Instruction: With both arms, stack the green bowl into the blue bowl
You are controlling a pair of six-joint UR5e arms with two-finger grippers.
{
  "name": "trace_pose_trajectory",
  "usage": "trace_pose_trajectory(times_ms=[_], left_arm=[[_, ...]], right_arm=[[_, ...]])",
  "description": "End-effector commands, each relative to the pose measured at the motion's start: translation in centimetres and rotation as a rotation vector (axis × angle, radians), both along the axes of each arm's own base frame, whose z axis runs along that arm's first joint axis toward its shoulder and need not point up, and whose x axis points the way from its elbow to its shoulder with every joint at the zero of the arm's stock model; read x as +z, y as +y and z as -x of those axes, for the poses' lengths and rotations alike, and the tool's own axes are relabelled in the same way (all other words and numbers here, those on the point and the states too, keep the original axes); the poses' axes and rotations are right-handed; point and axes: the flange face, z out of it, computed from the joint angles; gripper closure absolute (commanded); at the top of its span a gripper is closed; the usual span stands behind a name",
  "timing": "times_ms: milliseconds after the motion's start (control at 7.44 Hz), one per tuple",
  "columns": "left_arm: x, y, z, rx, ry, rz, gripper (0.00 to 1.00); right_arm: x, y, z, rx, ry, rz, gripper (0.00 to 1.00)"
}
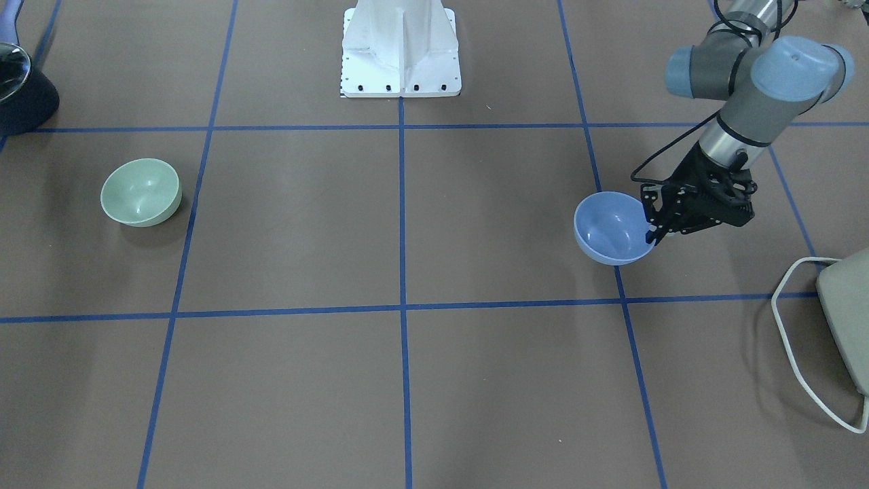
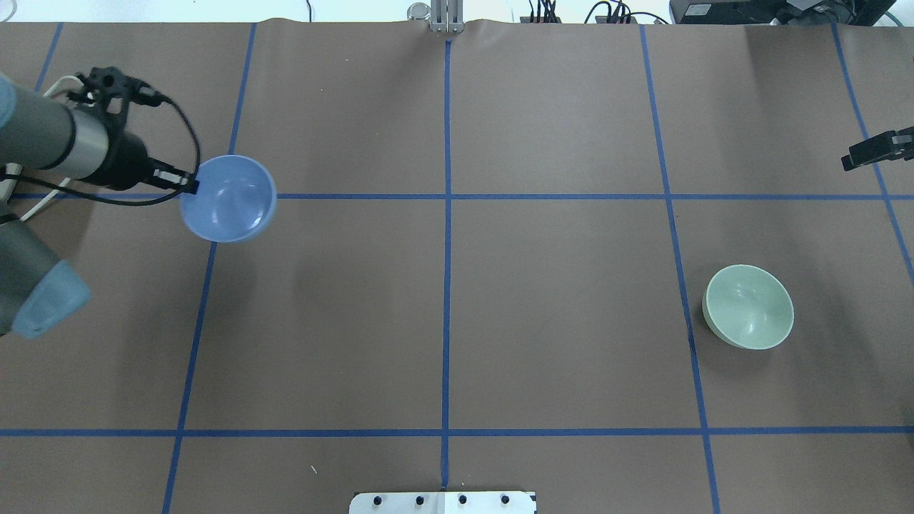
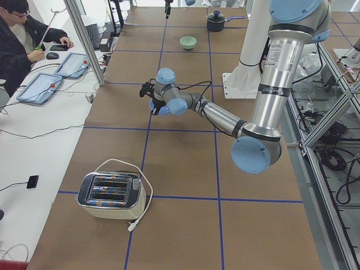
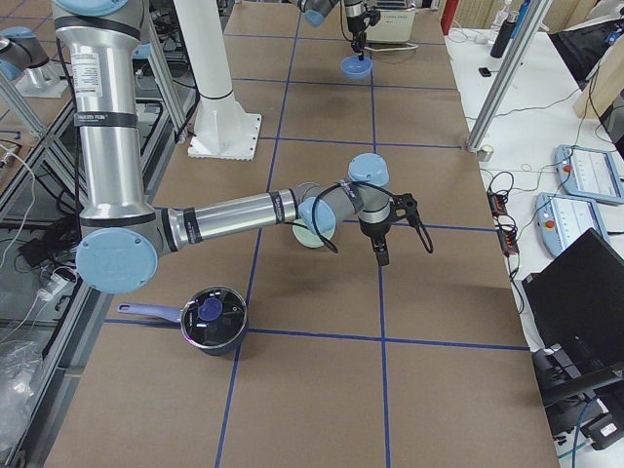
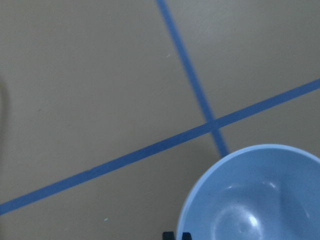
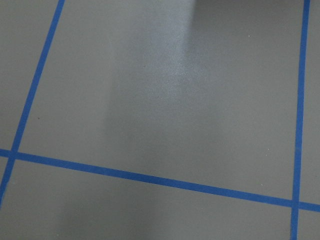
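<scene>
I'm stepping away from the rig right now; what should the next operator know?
Left tool: shut on the rim of the blue bowl, which is tilted, on the robot's left side.
Right tool: open or shut unclear; not touching the green bowl.
Green bowl: opening up on the table, on the robot's right side.
Done: blue bowl grasped.
Left: set the blue bowl into the green bowl.

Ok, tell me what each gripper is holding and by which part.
Left gripper pinches the blue bowl by its rim, on the arm's side. Right gripper holds nothing; the green bowl sits untouched.
</scene>
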Motion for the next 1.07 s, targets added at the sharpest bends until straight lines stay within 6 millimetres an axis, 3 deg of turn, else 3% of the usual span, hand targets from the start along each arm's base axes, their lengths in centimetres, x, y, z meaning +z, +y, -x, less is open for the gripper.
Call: trace_pose_trajectory(times_ms=[0, 134, 269, 403, 940], left_arm=[[-11.5, 1.6, -12.4, 0.084, 0.006, 0.084, 1.0], [-13.7, 1.7, -17.1, 0.074, -0.002, 0.09, 1.0], [-14.3, 2.0, -20.9, 0.063, -0.03, 0.094, 1.0], [-13.9, 2.9, -22.6, 0.073, -0.047, 0.089, 1.0], [-14.2, 4.6, -24.9, 0.104, -0.04, 0.089, 1.0]], right_arm=[[0.0, 0.0, 0.0, -0.001, -0.001, 0.001, 0.0], [0.1, 0.0, 0.1, -0.002, -0.002, -0.001, 0.0], [0.0, 0.0, 0.1, -0.002, -0.003, -0.002, 0.0], [0.0, 0.0, 0.1, -0.002, -0.003, -0.002, 0.0], [0.2, 0.1, 0.1, -0.002, -0.002, -0.001, 0.0]])
